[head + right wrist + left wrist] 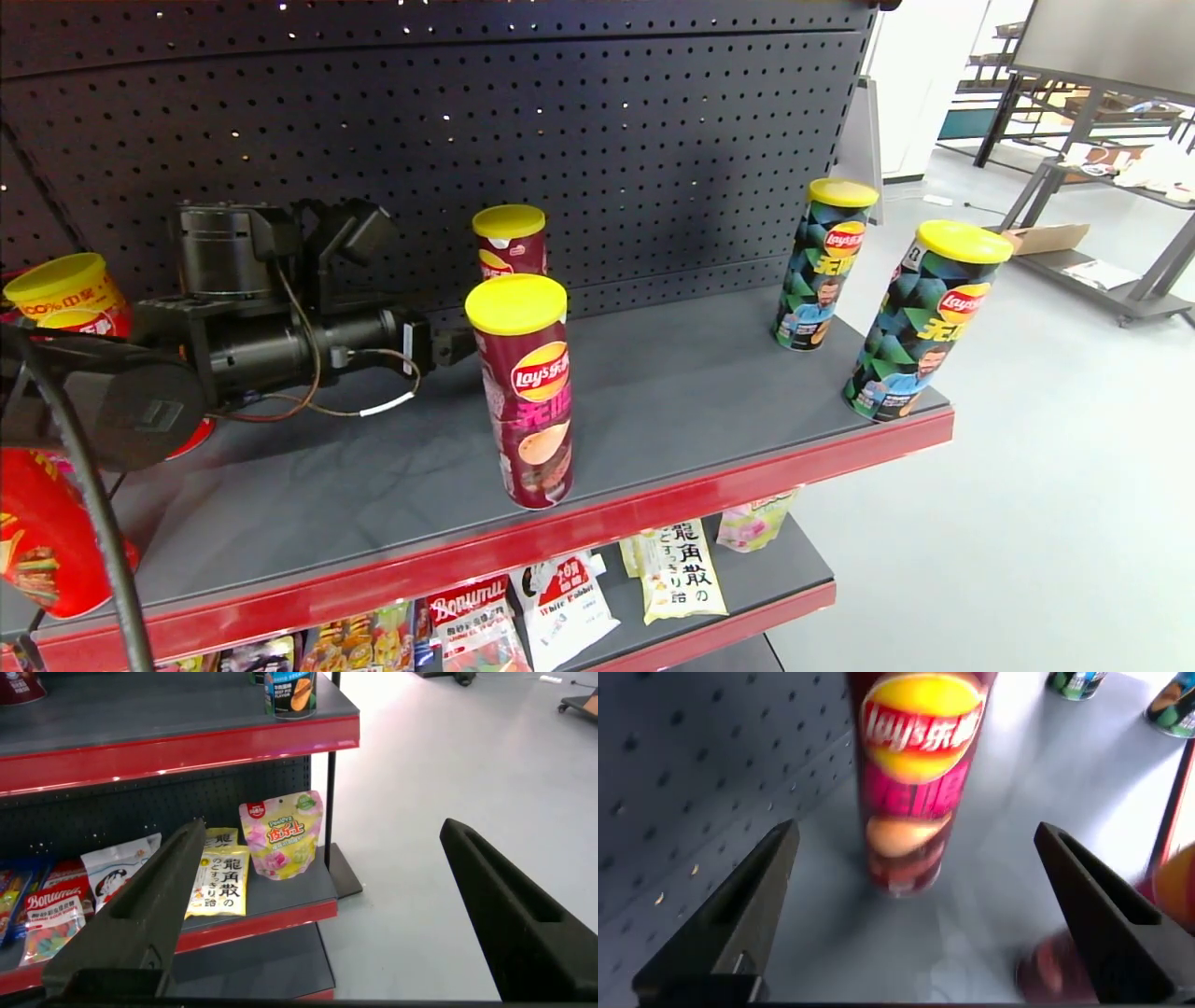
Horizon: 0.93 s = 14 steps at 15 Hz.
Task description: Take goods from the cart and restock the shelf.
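Our left jaws gape wide, holding nothing; our right jaws likewise. If we swing the left pair sideways carelessly, one jaw could topple the front maroon can (525,392) off the shelf (709,401) lip. The rear maroon can (910,784) stands upright just ahead, centred between the left jaws, untouched.
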### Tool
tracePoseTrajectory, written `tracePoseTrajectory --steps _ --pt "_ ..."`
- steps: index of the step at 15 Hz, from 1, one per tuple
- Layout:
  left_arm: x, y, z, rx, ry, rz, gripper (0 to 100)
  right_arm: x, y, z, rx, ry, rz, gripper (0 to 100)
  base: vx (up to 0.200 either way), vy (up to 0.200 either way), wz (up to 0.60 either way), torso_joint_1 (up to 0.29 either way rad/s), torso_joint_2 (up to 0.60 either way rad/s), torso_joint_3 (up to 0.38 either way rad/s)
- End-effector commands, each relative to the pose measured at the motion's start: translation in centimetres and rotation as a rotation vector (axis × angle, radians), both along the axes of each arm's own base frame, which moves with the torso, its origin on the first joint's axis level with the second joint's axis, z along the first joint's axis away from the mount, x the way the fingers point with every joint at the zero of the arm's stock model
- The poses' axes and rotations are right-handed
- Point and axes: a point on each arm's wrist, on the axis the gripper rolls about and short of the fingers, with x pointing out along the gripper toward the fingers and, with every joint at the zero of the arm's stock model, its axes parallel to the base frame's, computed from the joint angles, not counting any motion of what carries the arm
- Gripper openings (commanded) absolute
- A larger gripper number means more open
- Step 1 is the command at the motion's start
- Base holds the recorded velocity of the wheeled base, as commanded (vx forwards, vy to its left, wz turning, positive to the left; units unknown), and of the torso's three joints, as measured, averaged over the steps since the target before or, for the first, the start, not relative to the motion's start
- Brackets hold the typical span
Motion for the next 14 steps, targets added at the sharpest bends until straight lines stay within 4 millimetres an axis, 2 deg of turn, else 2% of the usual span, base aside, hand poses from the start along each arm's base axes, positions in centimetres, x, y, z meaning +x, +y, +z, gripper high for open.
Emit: tracePoseTrajectory --steps 1,4,6,8,9,10,12,13,14 --pt "-2.8 1.0 0.6 0.0 -0.006 0.01 100 0.0 0.0 0.0 0.0 -0.001 0.001 100 0.0 0.0 0.0 0.0 0.0 0.0" --pt "-5.7 2.1 1.0 0.003 -0.022 0.023 100 0.0 0.0 0.0 0.0 -0.001 0.001 100 0.0 0.0 0.0 0.0 0.0 0.0" --pt "-10.1 3.4 1.8 0.0 -0.069 0.012 100 0.0 0.0 0.0 0.0 -0.001 0.001 100 0.0 0.0 0.0 0.0 0.0 0.0" --pt "-16.4 5.0 3.7 0.0 -0.102 0.045 100 0.0 0.0 0.0 0.0 -0.001 0.001 100 0.0 0.0 0.0 0.0 0.0 0.0" --pt "-18.9 5.6 4.2 0.002 -0.09 0.059 100 0.0 0.0 0.0 0.0 -0.002 0.001 100 0.0 0.0 0.0 0.0 0.0 0.0" --pt "-23.0 6.5 5.3 -0.01 -0.093 0.101 100 0.0 0.0 0.0 0.0 -0.002 0.001 100 0.0 0.0 0.0 0.0 0.0 0.0" --pt "-27.7 7.4 5.8 -0.104 -0.172 0.224 100 0.0 0.0 0.0 0.0 -0.001 0.001 100 0.0 0.0 0.0 0.0 0.0 0.0" --pt "-31.1 7.9 5.4 -0.209 -0.212 0.329 100 0.0 0.0 0.0 0.0 -0.001 0.001 100 0.0 0.0 0.0 0.0 0.0 0.0" --pt "-32.4 8.1 5.1 -0.212 -0.228 0.348 100 0.0 0.0 0.0 0.0 -0.001 0.001 100 0.0 0.0 0.0 0.0 0.0 0.0"
